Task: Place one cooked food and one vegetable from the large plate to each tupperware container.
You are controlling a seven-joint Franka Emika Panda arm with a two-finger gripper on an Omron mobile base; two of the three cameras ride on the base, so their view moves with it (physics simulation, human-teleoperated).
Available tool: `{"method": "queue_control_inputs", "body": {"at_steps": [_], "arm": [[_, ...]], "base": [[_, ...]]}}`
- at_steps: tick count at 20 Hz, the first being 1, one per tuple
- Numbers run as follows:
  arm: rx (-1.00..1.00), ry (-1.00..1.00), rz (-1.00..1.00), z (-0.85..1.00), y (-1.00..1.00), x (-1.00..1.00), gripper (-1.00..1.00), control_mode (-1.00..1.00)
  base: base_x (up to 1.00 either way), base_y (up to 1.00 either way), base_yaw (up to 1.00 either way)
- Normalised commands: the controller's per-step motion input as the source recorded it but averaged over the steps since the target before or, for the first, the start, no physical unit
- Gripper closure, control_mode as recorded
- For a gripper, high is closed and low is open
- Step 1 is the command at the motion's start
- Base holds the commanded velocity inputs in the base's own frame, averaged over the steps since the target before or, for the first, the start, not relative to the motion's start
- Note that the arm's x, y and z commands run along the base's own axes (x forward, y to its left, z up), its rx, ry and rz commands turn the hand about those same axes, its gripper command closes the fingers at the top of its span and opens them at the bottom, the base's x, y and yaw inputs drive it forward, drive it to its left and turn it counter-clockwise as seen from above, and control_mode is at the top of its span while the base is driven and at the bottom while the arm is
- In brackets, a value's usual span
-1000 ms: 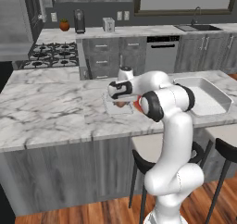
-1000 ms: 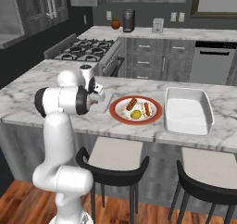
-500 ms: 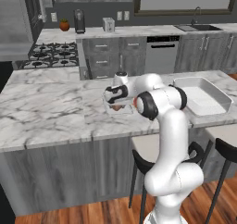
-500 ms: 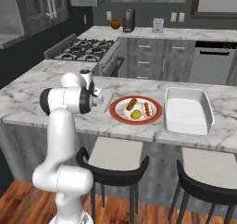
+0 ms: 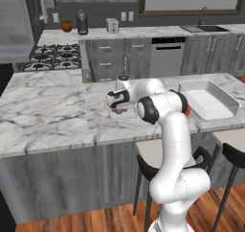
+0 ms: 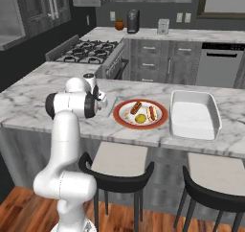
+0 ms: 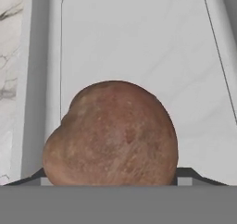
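My gripper [image 5: 118,107] is shut on a brown potato [image 7: 111,133] and holds it low over the small flat pale-grey tupperware container [image 7: 139,42], at the counter's middle. The potato [image 5: 118,111] shows just under the hand, and my arm hides most of that tray. The large plate [image 6: 120,117], red-rimmed, lies to the right of the hand and carries two sausage pieces [image 6: 136,106] and a yellow-green round piece [image 6: 140,118]. The larger, deeper white tupperware container [image 6: 194,115] stands empty to the right of the plate.
The marble island counter [image 5: 43,116] stretches wide to the left of the hand. Two stools [image 6: 117,166] stand under its near edge. A stove [image 5: 48,58] and back counter lie beyond.
The arm has shifted only slightly, still holding the potato over the small tray. The plate and the deep container have not moved.
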Motion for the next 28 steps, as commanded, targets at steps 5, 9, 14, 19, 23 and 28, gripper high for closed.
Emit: {"method": "queue_control_inputs", "body": {"at_steps": [5, 9, 14, 19, 23, 28], "arm": [[0.00, 0.05, 0.00, -0.20, 0.05, 0.01, -1.00, -1.00], [0.00, 0.00, 0.00, 0.00, 0.00, -0.02, -1.00, -1.00], [0.00, -0.05, 0.00, 0.02, 0.00, -0.19, -1.00, -1.00], [0.00, -0.11, -0.01, 0.23, -0.09, -0.30, -1.00, -1.00], [0.00, -0.02, -0.02, 0.30, -0.46, -0.51, -1.00, -1.00], [0.00, 0.01, -0.01, 0.42, -0.53, -0.43, -1.00, -1.00]], "base": [[0.00, 0.00, 0.00], [0.00, 0.00, 0.00], [0.00, 0.00, 0.00], [0.00, 0.00, 0.00], [0.00, 0.00, 0.00], [0.00, 0.00, 0.00]]}}
